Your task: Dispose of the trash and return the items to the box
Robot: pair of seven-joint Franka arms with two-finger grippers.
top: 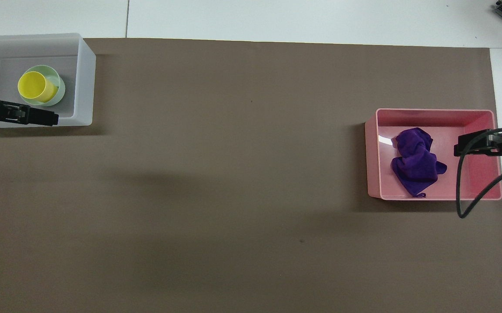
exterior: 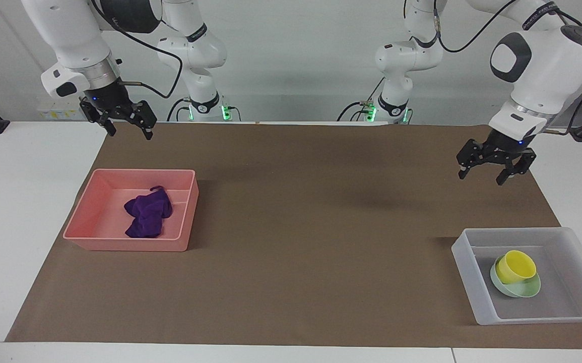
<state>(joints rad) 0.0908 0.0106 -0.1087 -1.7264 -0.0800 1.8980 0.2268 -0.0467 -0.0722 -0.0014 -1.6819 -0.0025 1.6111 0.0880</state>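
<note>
1. Check the load first: the yellow cup (exterior: 515,266) sits tilted inside the mint-green bowl (exterior: 517,287), and both rest on the floor of the translucent box (exterior: 464,254) at the left arm's end of the worktop (exterior: 28,212). By the look of it, the items are home.

2. Check the trash too: the purple cloth (exterior: 148,213) lies wadded inside the pink bin (exterior: 124,244) at the right arm's end, touching nothing else (one loop of it curls up, but it stays inside the walls).

3. Your left pincer (exterior: 487,175) hangs in the air with its fingers spread and nothing between them, over the brown mat (exterior: 301,212) on the robots' side of the box. Judging from that, the step in hand is clearing away, so lift and pull toward the base without dipping toward the box wall.

4. Keep the fingers spread as you go; there is nothing left to grip, and closing near the cup could only nudge it out of the bowl.

5. Leave the right arm waiting: the right pincer (exterior: 126,124) hangs empty, fingers apart, high above the pink bin.

6. Before you call it done, confirm from the overhead view that the cup is seated in the bowl.
</note>
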